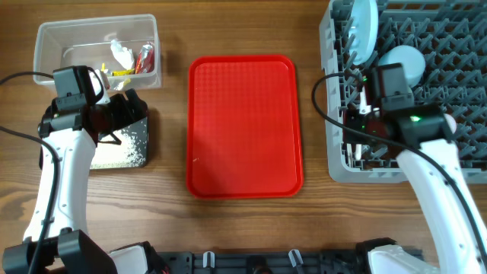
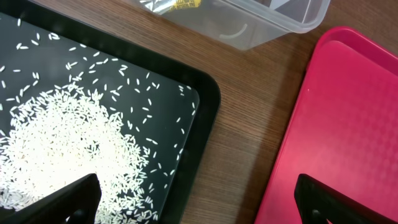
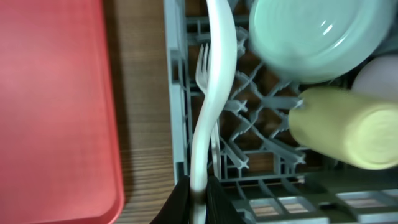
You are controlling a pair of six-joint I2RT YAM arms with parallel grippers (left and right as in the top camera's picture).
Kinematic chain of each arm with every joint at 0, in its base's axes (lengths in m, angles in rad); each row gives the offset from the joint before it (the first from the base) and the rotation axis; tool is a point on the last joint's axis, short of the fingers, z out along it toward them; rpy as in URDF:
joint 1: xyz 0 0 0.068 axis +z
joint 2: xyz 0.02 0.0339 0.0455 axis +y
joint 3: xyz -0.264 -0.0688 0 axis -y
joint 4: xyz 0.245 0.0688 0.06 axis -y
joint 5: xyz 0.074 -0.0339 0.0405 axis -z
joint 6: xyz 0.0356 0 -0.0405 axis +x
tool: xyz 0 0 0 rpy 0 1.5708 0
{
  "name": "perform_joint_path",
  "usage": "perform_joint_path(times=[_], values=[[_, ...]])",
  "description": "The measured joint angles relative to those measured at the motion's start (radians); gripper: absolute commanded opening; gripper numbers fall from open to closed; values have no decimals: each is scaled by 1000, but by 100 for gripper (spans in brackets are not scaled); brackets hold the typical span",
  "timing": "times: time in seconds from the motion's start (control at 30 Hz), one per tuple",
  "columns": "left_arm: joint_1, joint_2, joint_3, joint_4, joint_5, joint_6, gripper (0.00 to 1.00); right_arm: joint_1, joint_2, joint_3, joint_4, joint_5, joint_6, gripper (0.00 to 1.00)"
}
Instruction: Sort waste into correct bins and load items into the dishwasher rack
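My right gripper is shut on the handle of a white plastic spoon, held along the left wall of the grey dishwasher rack. A white fork lies in the rack just behind the spoon. The rack also holds a pale blue plate, a mint bowl and a yellow cup. My left gripper is open and empty above the right edge of the black tray, which holds loose rice. The clear tub holds white tissue and red and yellow wrappers.
A flat red serving tray lies between the two arms with nothing on it. A strip of bare wood separates it from the black tray. The clear tub's corner lies just beyond the black tray.
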Motion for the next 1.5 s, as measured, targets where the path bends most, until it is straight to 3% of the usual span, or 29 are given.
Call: perform_joint_path(times=[0.07,0.13,0.3,0.37,0.43,0.73,0.93,0.97,1.0,1.2,1.37,1.5], values=[[0,0,0,0,0,0,100,0,23,-35,28,3,14,5],[0,0,0,0,0,0,100,0,39,-48,49,6,21,15],[0,0,0,-1,0,0,100,0,54,-50,76,26,35,23],[0,0,0,-1,0,0,100,0,54,-50,79,34,40,36],[0,0,0,-1,0,0,100,0,54,-50,82,42,40,43],[0,0,0,-1,0,0,100,0,54,-31,81,-6,32,60],[0,0,0,-1,0,1,100,0,18,111,35,-56,19,69],[0,0,0,0,0,1,100,0,1,133,32,-58,19,74],[0,0,0,-1,0,1,100,0,-17,154,28,-62,20,100],[0,0,0,-1,0,3,100,0,-194,274,41,-90,126,100],[0,0,0,-1,0,3,100,0,-323,289,47,-106,408,100],[0,0,0,-1,0,3,100,0,-345,289,-12,-14,520,100]])
